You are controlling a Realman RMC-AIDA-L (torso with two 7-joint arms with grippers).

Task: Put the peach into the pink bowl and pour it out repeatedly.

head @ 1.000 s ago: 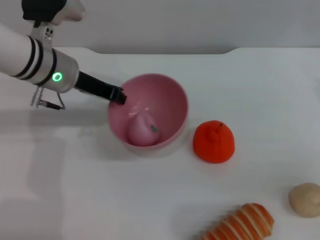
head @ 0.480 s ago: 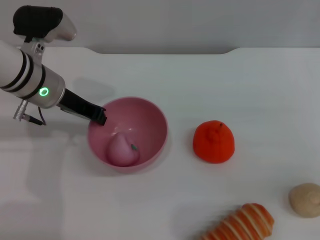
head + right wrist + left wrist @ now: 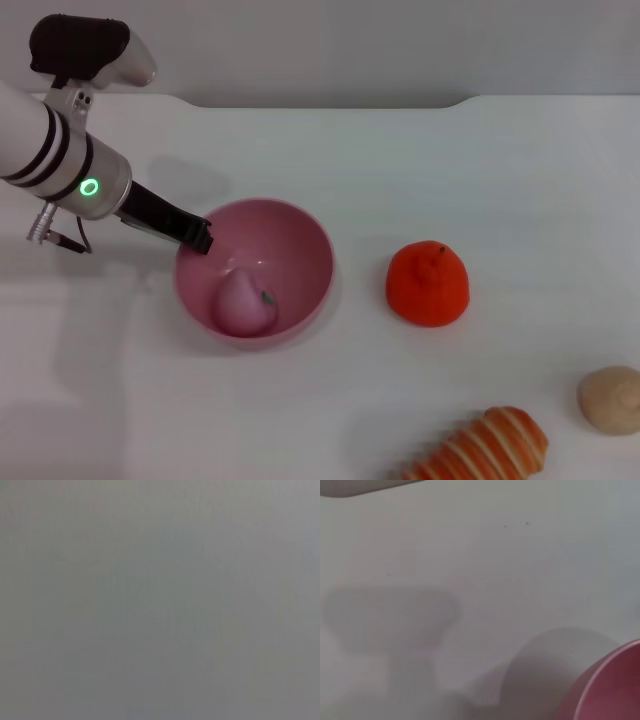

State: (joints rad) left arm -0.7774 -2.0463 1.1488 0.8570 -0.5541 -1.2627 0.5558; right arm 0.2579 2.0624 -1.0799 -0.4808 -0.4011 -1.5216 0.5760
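Note:
The pink bowl [image 3: 300, 250] sits upright on the white table, left of centre in the head view. The pale pink peach [image 3: 243, 303] lies inside it, near its front wall. My left gripper [image 3: 198, 237] reaches in from the left and is shut on the bowl's left rim with its dark fingers. In the left wrist view a piece of the bowl's edge [image 3: 607, 687] shows over the white table. My right gripper is out of view; its wrist view shows only plain grey.
An orange-red fruit [image 3: 428, 283] stands right of the bowl. A striped orange bread-like toy [image 3: 480, 450] lies at the front right, and a beige round lump [image 3: 610, 399] sits at the right edge. The table's far edge [image 3: 330, 100] runs along the back.
My left gripper has carried the bowl with the peach to the left and towards me and levelled it. In the last half second it has hardly moved.

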